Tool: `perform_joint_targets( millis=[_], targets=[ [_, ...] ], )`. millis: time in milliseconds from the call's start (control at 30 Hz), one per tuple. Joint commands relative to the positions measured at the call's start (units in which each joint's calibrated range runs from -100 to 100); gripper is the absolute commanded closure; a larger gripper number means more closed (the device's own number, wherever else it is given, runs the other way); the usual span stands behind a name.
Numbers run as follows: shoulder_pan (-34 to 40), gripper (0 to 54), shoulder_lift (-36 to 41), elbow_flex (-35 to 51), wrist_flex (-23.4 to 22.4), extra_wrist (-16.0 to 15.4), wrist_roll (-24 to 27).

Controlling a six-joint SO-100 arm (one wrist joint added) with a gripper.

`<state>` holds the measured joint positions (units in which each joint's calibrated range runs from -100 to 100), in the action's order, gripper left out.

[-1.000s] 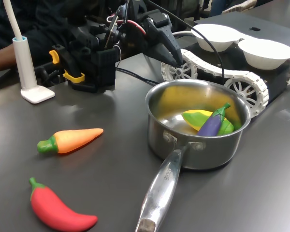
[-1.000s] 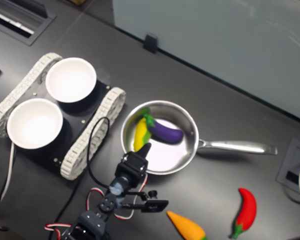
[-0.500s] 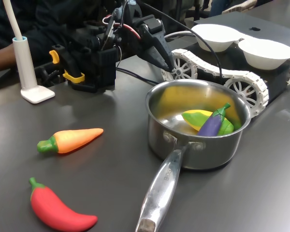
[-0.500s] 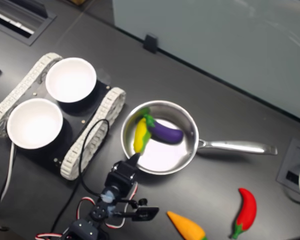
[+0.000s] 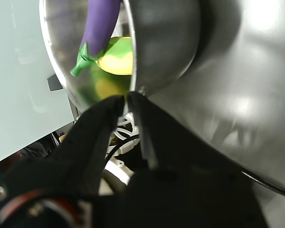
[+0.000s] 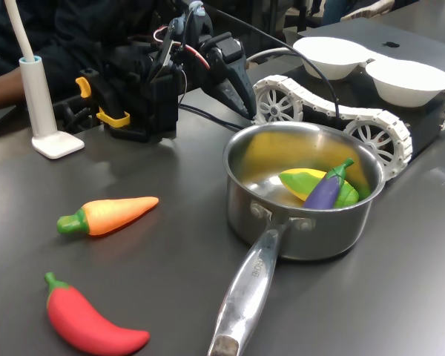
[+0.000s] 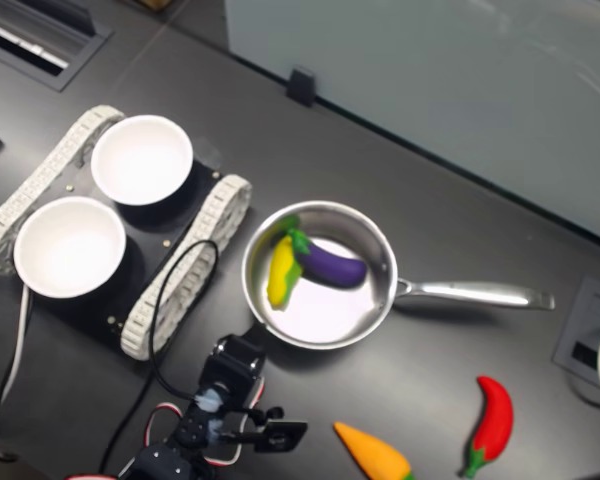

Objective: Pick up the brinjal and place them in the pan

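Observation:
The purple brinjal (image 6: 325,190) with its green cap lies inside the steel pan (image 6: 304,239), leaning on a yellow-green toy (image 6: 302,180). The second exterior view shows the brinjal (image 7: 332,264) across the pan's (image 7: 326,312) bowl, its handle pointing to the second exterior view's right. My black gripper (image 6: 242,106) hangs outside the pan, just off the rim on the side opposite the handle, shut and holding nothing. The wrist view shows the fingers (image 5: 104,118) closed together against the pan wall (image 5: 166,42), with the brinjal (image 5: 99,28) beyond.
An orange carrot (image 6: 111,215) and a red chilli (image 6: 89,324) lie on the dark table. Two white bowls (image 7: 140,158) (image 7: 70,246) sit on a tracked vehicle beside the pan. A white lamp base (image 6: 50,133) and a person's arm (image 6: 4,89) are behind.
The arm has drawn back from over the pan's rim toward its base, away from the brinjal. The brinjal and pan have not moved.

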<state>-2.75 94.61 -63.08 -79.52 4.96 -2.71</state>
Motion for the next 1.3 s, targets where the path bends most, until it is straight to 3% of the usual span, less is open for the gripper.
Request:
perform_joint_targets(
  millis=[0, 667, 1000, 1267],
  targets=[
    [1.1, 53.4, 0.9, 0.3, -0.7, 0.2, 0.7],
    [0.9, 53.4, 0.9, -7.2, -1.0, 0.1, 1.6],
    [0.3, 53.4, 0.9, -12.9, 2.6, 0.1, 1.3],
    [0.2, 53.4, 0.9, -13.1, 2.6, 0.1, 1.1]
  ],
)
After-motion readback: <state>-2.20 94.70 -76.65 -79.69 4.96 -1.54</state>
